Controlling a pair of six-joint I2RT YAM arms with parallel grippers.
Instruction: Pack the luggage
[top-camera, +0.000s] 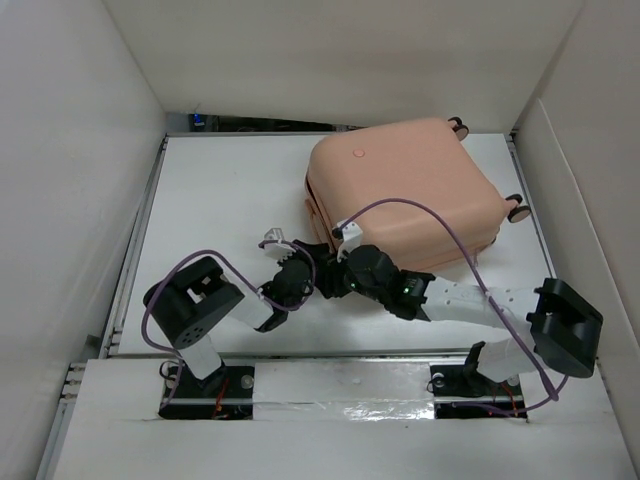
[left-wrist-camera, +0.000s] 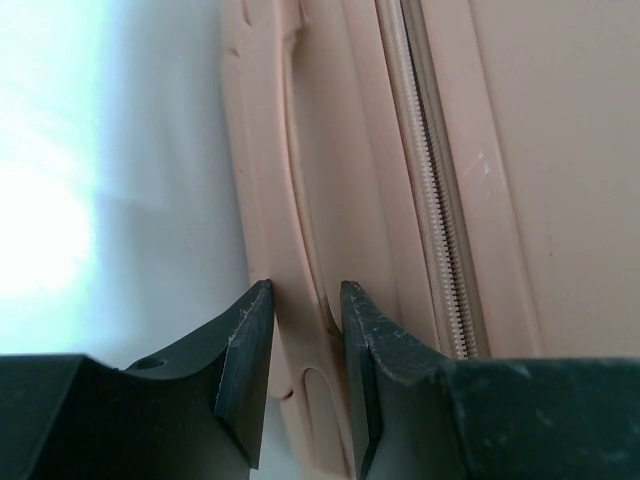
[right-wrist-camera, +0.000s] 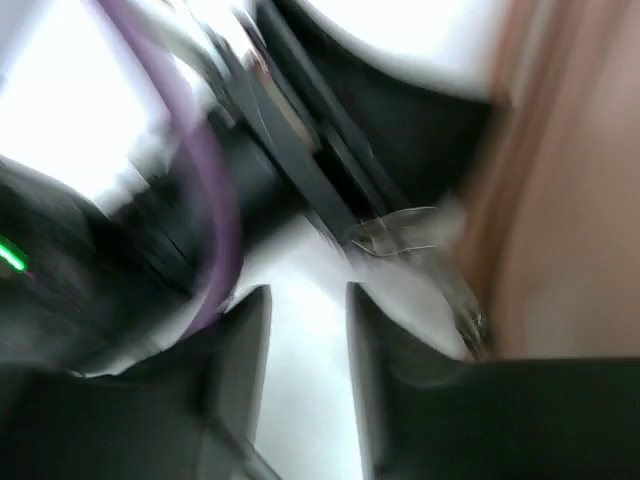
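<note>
The luggage (top-camera: 410, 190) is a peach-pink hard-shell suitcase lying closed and flat at the back right of the table, its wheels (top-camera: 517, 208) pointing right. My left gripper (top-camera: 300, 260) is at its front left corner. In the left wrist view the gripper (left-wrist-camera: 305, 288) is shut on the pink side handle (left-wrist-camera: 300, 190), one finger on each side; the zipper seam (left-wrist-camera: 435, 200) runs beside it. My right gripper (top-camera: 332, 270) sits right next to the left one. Its blurred wrist view shows the gripper (right-wrist-camera: 307, 292) open, with only white table between the fingers and the pink shell (right-wrist-camera: 570, 200) to the right.
White walls (top-camera: 80, 180) enclose the table on the left, back and right. Purple cables (top-camera: 440, 215) loop over the suitcase's front edge and beside the left arm's base (top-camera: 195, 310). The left arm (right-wrist-camera: 300, 150) shows close ahead in the right wrist view.
</note>
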